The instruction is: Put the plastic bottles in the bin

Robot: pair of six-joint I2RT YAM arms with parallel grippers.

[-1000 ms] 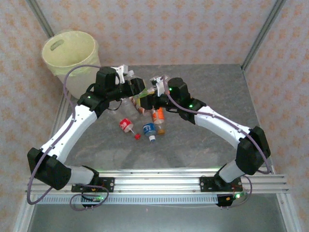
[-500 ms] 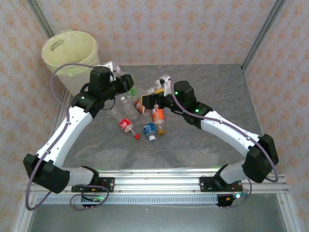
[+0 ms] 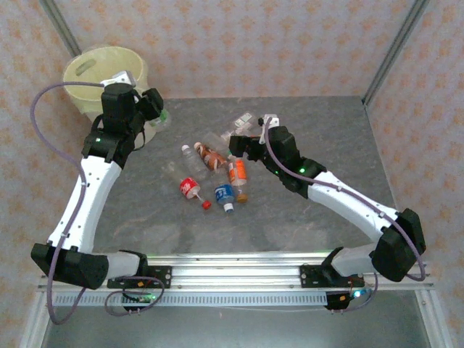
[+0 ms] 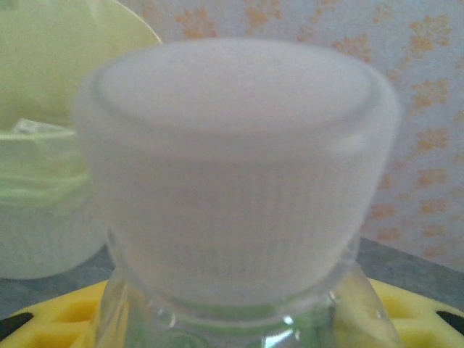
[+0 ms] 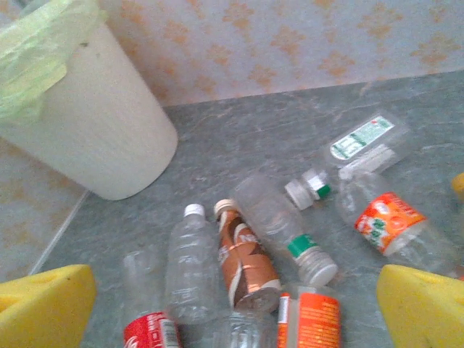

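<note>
From above: my left arm has swung from the pile to the bin (image 3: 75,90), left jaws pinching a bottle (image 3: 161,117) beside its rim, not yet over it. My right jaws have just sprung wide above the loose bottles (image 3: 210,170) on the desk (image 3: 319,123).

Left wrist: the held bottle's white cap (image 4: 232,167) looms close.

Right wrist: my yellow pads (image 5: 43,304) are spread.

This looks like a robotics lab test cell: a grey marbled tabletop (image 3: 290,217) framed by slim aluminium posts (image 3: 395,47) and pale orange-patterned backdrop panels (image 3: 254,43), with white-and-black robot arms (image 3: 341,199) bolted to a silver aluminium rail (image 3: 239,264).
</note>
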